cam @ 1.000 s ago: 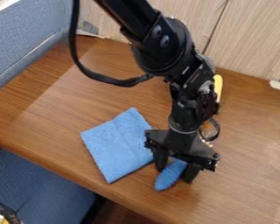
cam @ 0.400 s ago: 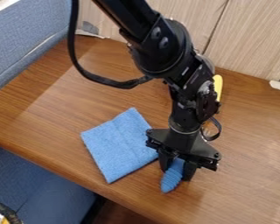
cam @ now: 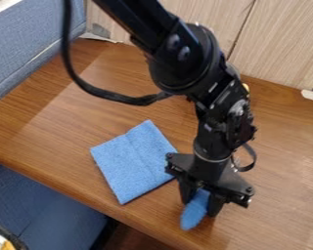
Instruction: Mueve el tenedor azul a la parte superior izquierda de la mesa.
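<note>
I read this as the grasping step: my black two-finger end effector [cam: 201, 205] has its fingers closed in on either side of the blue fork [cam: 195, 212], near the table's front edge, and I judge it has hold of it. The square, folded blue cloth [cam: 133, 161] lies just beside, to the image left. Next I'd want to lift clear of that cloth and carry the fork to the far left of the brown wood-grain table [cam: 61, 117], then lower and release it.

Only a tapering blue end pokes out; the rest, tines included, is hidden behind the end effector, so I can't confirm the shape. Nor can I tell whether it touches the table. A yellow bit [cam: 246, 87] barely peeks past the arm; I can't say what it is.
</note>
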`<move>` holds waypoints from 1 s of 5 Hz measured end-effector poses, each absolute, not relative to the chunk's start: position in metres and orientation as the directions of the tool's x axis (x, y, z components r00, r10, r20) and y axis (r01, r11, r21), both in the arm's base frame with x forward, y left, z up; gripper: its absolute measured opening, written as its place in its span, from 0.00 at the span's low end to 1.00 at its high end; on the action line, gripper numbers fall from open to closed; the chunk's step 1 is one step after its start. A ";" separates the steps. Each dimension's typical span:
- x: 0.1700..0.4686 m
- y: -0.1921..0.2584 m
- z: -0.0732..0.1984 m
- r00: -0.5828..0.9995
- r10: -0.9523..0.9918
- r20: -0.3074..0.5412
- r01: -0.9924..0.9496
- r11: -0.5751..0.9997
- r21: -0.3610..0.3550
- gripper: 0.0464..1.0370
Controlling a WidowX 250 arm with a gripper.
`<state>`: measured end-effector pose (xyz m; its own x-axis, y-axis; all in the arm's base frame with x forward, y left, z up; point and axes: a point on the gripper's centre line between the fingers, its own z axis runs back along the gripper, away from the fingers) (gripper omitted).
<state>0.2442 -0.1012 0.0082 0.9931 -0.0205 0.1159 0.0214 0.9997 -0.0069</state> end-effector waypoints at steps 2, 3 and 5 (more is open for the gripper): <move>0.252 -0.081 0.064 0.965 0.050 0.259 -0.037 0.998 -0.055 0.42; 0.272 -0.044 0.082 0.941 0.169 0.293 -0.157 0.986 -0.064 0.42; 0.322 0.020 0.096 0.886 0.335 0.320 -0.340 0.939 -0.044 0.42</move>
<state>0.3225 0.0202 0.0964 0.8860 0.3354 0.3201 -0.3397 0.9395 -0.0442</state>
